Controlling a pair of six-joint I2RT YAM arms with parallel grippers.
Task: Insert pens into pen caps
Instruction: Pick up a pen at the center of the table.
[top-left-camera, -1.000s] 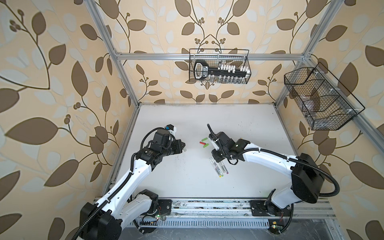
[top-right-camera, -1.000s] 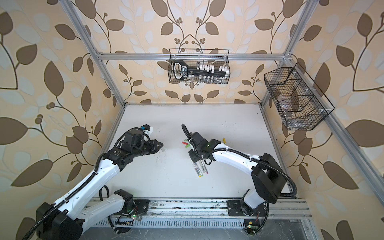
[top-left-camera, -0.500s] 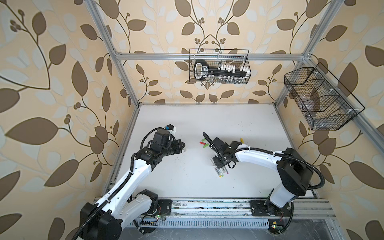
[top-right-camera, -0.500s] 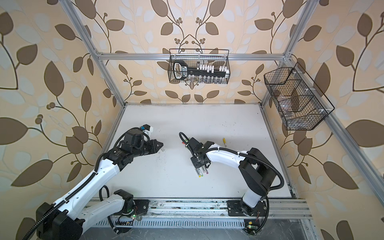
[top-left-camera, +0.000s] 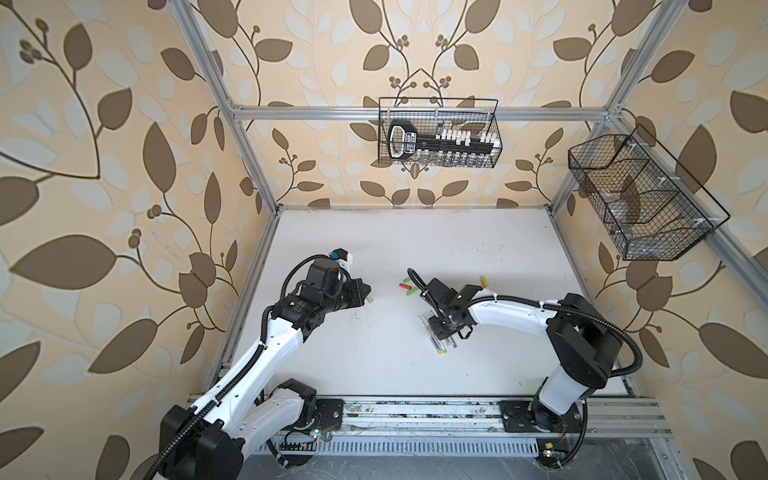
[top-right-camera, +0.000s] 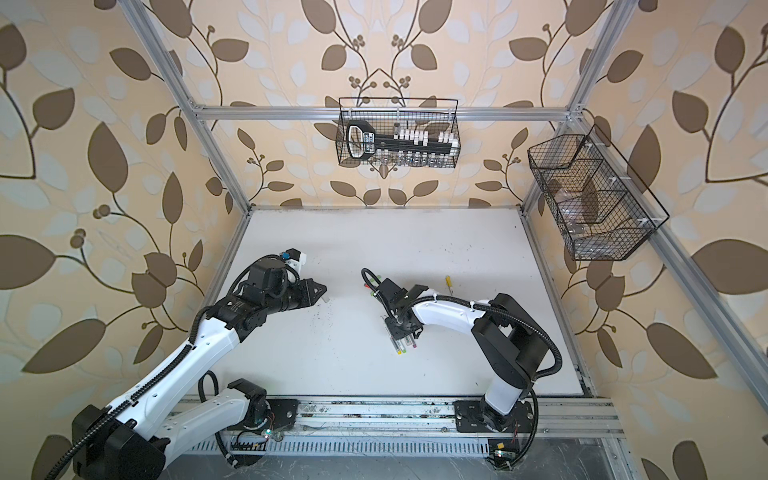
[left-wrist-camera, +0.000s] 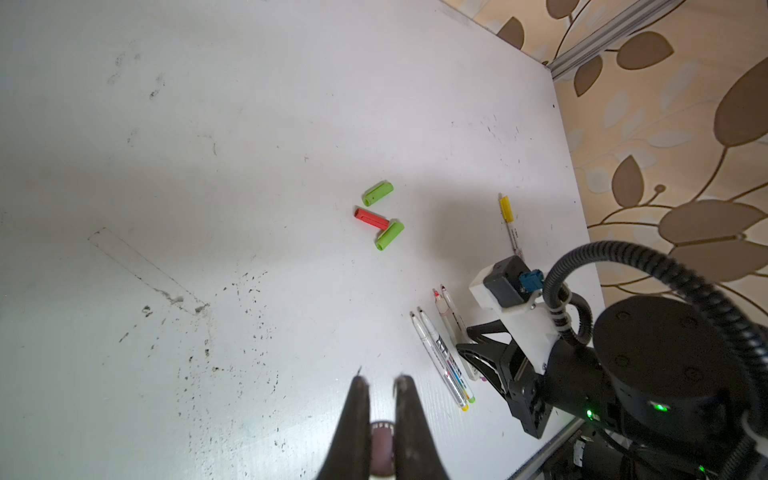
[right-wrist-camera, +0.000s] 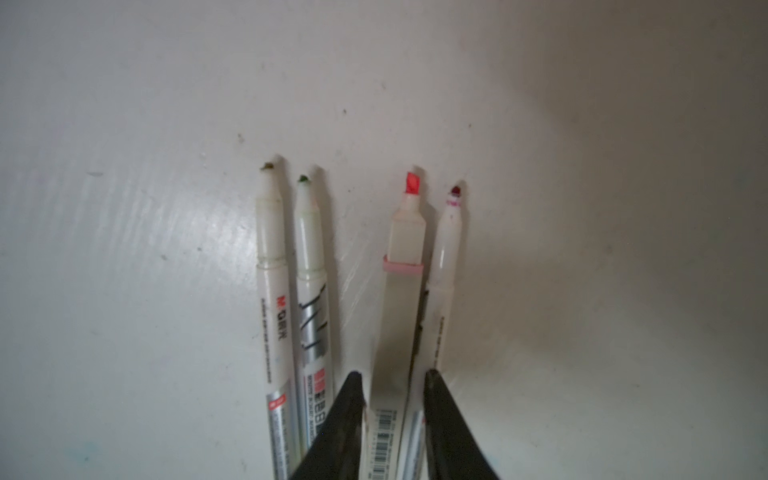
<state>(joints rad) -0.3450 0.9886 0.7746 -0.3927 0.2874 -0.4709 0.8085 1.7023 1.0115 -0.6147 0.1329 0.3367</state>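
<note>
Pens (left-wrist-camera: 442, 353): four lie uncapped mid-table toward its right edge, a fifth (left-wrist-camera: 509, 224) already wears yellow. Three caps (left-wrist-camera: 378, 216) wait apart. My right gripper (right-wrist-camera: 392, 384) is narrowed around the red-tipped pen (right-wrist-camera: 405, 291); my left gripper (left-wrist-camera: 380, 386) is closed on a small item.

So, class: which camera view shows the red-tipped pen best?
The right wrist view: the red-tipped pen fills the frame, chisel tip and barcode sharp, lying between the right gripper fingers. The left wrist view shows it small and partly hidden. In both top views the arm hides most of it.
</note>
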